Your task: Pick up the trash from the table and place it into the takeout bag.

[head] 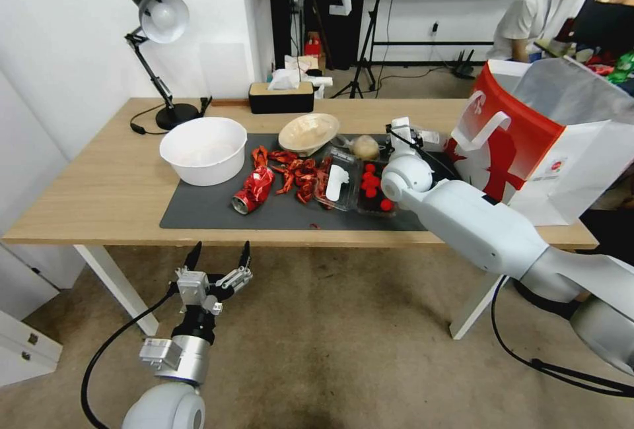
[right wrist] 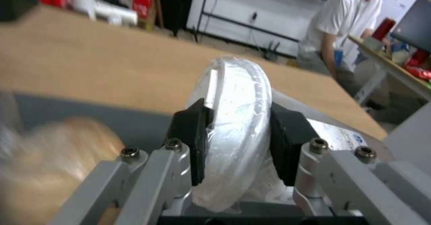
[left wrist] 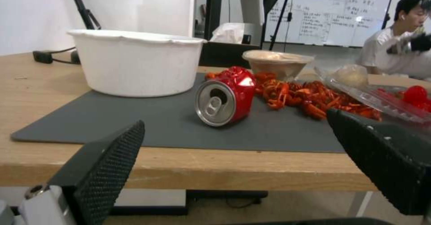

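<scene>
On the table, a crushed red can lies on its side on the dark mat, its top facing the front edge. My left gripper hangs open in front of that edge; in the left wrist view this gripper points at the can. My right gripper is over the mat's far right, shut on a clear lidded cup, close beside the takeout bag. A beige bowl and a small clear bag sit behind the other litter.
A large white bowl stands on the mat's left. Red crayfish shells and a clear tray with red pieces fill the mat's middle. A desk lamp and a black tissue box stand at the far edge.
</scene>
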Robot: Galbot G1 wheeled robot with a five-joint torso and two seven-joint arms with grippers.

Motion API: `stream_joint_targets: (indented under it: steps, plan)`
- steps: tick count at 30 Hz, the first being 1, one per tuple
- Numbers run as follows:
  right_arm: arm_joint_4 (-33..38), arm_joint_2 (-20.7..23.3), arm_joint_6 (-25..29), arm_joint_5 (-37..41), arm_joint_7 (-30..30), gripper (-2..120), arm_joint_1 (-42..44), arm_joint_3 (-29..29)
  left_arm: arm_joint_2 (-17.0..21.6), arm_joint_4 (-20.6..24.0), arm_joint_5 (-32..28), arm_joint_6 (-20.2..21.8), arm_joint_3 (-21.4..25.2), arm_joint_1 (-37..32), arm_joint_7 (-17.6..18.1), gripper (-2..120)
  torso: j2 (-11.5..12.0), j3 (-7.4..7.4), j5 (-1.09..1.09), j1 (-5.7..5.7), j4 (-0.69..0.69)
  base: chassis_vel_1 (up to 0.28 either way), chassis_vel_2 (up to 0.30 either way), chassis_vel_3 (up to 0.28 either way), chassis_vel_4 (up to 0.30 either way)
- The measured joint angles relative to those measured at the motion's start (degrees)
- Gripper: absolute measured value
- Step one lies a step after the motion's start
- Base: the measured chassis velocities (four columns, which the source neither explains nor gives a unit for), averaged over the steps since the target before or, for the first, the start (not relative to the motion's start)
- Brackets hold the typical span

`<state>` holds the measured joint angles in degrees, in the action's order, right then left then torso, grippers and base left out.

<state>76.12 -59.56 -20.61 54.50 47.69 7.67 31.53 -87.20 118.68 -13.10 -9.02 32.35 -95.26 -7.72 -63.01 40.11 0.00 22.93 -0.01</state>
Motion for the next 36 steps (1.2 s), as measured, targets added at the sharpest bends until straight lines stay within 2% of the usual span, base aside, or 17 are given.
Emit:
stream_joint_targets:
  steps: [3,5,10,19,23,24,27,28,30,33,36]
  plan:
    - [2.17,0.66,0.97,0.47,-0.84,27,-0.60,-0.18,-0.09,0.25,0.13,0.00,-0.05,-0.03,0.00,100,0.00,0.00,0.00,0.00,0.00,0.000,0.000,0.000,0.000]
    - [3.60,0.93,4.22,1.17,-2.45,27,-1.26,-0.47,-0.14,0.51,0.16,0.01,-0.05,-0.14,0.00,100,0.00,0.00,0.01,0.00,0.00,0.000,0.000,0.000,0.000]
    - [6.83,1.17,7.97,2.62,-5.18,25,-2.39,-2.23,-0.15,0.87,0.19,0.05,0.03,-0.34,0.00,100,0.00,0.00,0.02,0.00,0.01,0.000,0.000,0.000,0.000]
    - [16.60,3.88,7.72,5.41,-5.01,25,-5.98,-6.23,-0.36,1.29,0.47,0.10,0.12,-0.59,0.01,100,-0.02,-0.01,0.00,-0.01,0.01,0.000,0.000,0.000,0.000]
    - [22.04,8.73,2.46,5.69,-2.36,25,-8.43,-9.91,-0.37,1.52,0.72,0.11,-0.05,-0.87,0.01,100,-0.02,-0.01,-0.01,0.00,0.02,0.000,0.000,0.000,0.000]
    - [22.04,8.73,2.46,5.69,-2.36,25,-8.43,-9.91,-0.37,1.52,0.72,0.11,-0.05,-0.87,0.01,100,-0.02,-0.01,-0.01,0.00,0.02,0.000,0.000,0.000,0.000]
    - [25.31,14.61,-1.28,5.08,-1.23,24,-8.39,-12.76,-0.30,1.72,0.81,0.11,-0.12,-0.92,0.01,100,-0.02,-0.01,0.02,0.00,-0.02,0.000,0.000,0.000,0.000]
    - [25.31,14.61,-1.28,5.08,-1.23,24,-8.39,-12.76,-0.30,1.72,0.81,0.11,-0.12,-0.92,0.01,100,-0.02,-0.01,0.02,0.00,-0.02,0.000,0.000,0.000,0.000]
    - [27.00,18.25,-2.85,4.02,-0.89,24,-6.13,-15.68,-0.30,1.84,0.97,0.11,-0.49,-0.90,-0.02,100,-0.02,-0.01,0.03,-0.01,-0.01,0.000,0.000,0.000,0.000]
    - [28.03,20.24,-3.79,3.67,-0.82,24,-4.04,-17.76,-0.31,1.88,1.18,0.11,-0.73,-0.87,-0.05,100,-0.02,-0.01,0.02,0.00,0.00,0.000,0.000,0.000,0.000]
    - [30.92,25.15,-5.93,3.50,-1.37,24,3.43,-25.28,-0.20,1.90,1.64,0.24,-1.64,-0.57,-0.21,100,-0.02,-0.01,0.03,-0.01,0.01,0.000,0.000,0.000,0.000]
